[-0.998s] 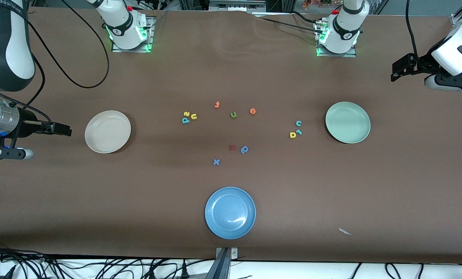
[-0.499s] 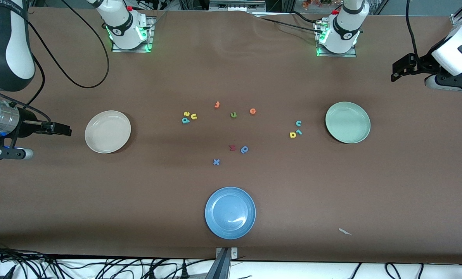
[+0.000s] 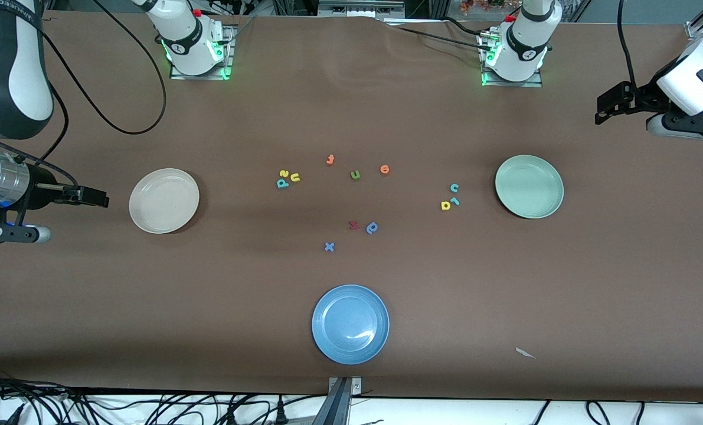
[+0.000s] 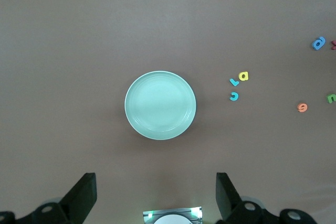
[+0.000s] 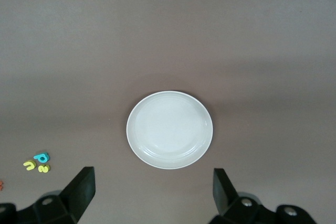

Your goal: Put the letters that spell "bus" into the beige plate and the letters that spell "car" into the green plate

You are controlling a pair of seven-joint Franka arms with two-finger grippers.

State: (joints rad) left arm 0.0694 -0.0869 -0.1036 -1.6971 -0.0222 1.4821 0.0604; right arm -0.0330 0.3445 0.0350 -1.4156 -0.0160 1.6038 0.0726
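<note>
The beige plate [image 3: 164, 200] [image 5: 169, 129] lies toward the right arm's end of the table, the green plate [image 3: 529, 186] [image 4: 160, 105] toward the left arm's end. Both hold nothing. Teal "b" [image 3: 282, 183] [image 5: 41, 157], yellow "u" [image 3: 295, 177] and yellow "s" [image 3: 283, 173] lie clustered on the table. Teal "c" [image 3: 454, 188] [image 4: 234, 96], teal "r" [image 3: 455, 201] and yellow "a" [image 3: 445, 205] [image 4: 243, 76] lie beside the green plate. My right gripper [image 3: 98, 198] [image 5: 152, 190] hangs open high over the table by the beige plate. My left gripper [image 3: 602, 112] [image 4: 156, 192] hangs open high by the green plate.
A blue plate [image 3: 350, 324] sits nearest the front camera. Mid-table lie an orange "t" [image 3: 330, 159], an olive "u" [image 3: 355, 175], an orange "e" [image 3: 385, 169], a red letter [image 3: 354, 225], a blue "p" [image 3: 372, 227] and a blue "x" [image 3: 329, 247]. A white scrap [image 3: 525, 353] lies near the front edge.
</note>
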